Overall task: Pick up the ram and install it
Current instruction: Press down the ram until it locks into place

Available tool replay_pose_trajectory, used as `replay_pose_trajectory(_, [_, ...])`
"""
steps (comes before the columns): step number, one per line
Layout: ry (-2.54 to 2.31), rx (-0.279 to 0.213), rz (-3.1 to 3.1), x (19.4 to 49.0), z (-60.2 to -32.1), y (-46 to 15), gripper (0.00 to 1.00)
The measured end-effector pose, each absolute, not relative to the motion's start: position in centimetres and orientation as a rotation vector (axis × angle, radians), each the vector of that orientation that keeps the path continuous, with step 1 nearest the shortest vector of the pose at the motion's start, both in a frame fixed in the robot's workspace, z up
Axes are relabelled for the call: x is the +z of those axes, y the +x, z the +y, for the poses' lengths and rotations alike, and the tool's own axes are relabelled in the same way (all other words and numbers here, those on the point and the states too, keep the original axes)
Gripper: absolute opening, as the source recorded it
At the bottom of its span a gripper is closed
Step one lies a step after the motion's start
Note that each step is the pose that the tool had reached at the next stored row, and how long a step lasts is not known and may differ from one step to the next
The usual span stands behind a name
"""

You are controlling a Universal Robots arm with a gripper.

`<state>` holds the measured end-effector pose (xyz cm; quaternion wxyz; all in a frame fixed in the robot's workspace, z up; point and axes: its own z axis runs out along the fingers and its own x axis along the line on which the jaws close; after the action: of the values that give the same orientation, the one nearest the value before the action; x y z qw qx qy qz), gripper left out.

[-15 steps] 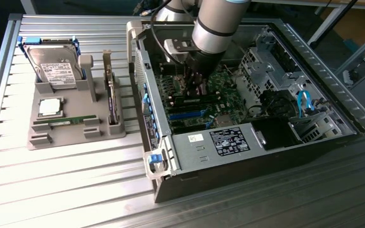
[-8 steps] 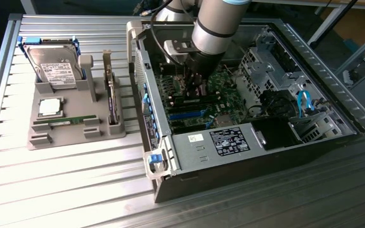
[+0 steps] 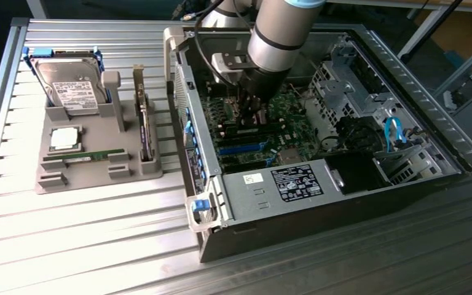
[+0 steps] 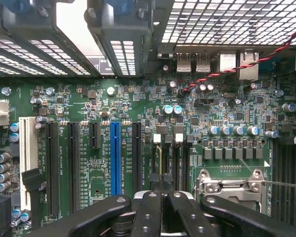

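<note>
Slim green ram (image 3: 83,156) lying flat in grey holder (image 3: 96,169)

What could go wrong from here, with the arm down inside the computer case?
1. The end effector is shut and sits low over the motherboard. Any drift could knock the capacitors beside the memory slots.
2. The arm stands close to the case wall, so a wide sideways move might scrape it.
</note>
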<state>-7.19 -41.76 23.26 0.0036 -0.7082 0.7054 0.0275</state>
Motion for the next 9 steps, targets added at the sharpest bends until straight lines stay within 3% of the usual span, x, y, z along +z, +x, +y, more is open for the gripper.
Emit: replay_pose_trajectory(9, [-2.218, 0.090, 2.209, 23.10, -41.79, -7.20, 0.11])
